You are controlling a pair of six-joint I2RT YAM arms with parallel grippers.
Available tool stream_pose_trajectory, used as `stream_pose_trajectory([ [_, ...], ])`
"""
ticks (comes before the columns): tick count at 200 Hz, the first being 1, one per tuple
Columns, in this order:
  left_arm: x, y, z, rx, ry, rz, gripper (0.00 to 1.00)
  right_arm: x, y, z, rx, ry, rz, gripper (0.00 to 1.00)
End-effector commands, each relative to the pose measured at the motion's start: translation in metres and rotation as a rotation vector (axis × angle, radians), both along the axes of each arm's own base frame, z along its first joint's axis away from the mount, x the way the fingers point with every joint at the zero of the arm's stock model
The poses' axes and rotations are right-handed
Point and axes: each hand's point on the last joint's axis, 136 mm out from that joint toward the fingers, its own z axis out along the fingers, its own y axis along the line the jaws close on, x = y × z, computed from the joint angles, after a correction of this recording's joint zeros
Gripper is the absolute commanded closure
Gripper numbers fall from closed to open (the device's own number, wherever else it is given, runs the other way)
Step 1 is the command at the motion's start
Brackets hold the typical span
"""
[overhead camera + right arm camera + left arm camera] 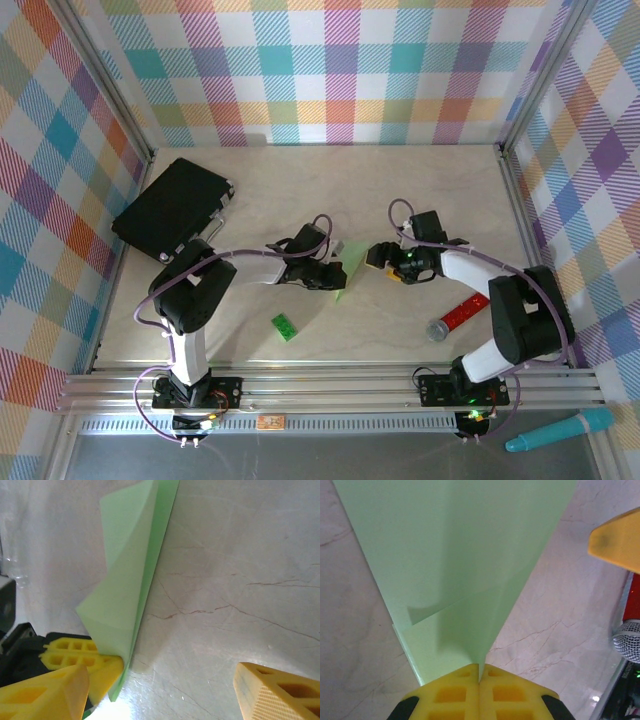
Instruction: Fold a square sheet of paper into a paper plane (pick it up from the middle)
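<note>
Found left gripper (480, 669) pinched shut on paper plane (455, 560), long axis 1-to-7 o'clock in top view, right gripper (162, 670) spread, empty, just beside at 3 o'clock.

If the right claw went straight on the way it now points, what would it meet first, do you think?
Probably the folded green paper pinched in the left claw, though depth is unclear.

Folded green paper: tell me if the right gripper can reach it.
Probably yes: the right gripper stands open beside the folded green paper, nothing between them, though the left gripper pinches its end.
</note>
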Motion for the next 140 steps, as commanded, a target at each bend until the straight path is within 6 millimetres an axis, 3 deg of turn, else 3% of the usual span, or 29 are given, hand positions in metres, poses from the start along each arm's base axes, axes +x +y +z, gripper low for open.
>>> stream_pose_trajectory([
  [1, 0.003, 0.001, 0.012, -0.093, 0.02, 0.038, 1.0, 0.003, 0.01, 0.002, -0.007, -0.039, 0.068, 0.23],
  [140, 0.009, 0.012, 0.022, -0.254, 0.054, 0.119, 1.0, 0.016, 0.046, -0.009, -0.082, -0.038, 0.191, 0.22],
])
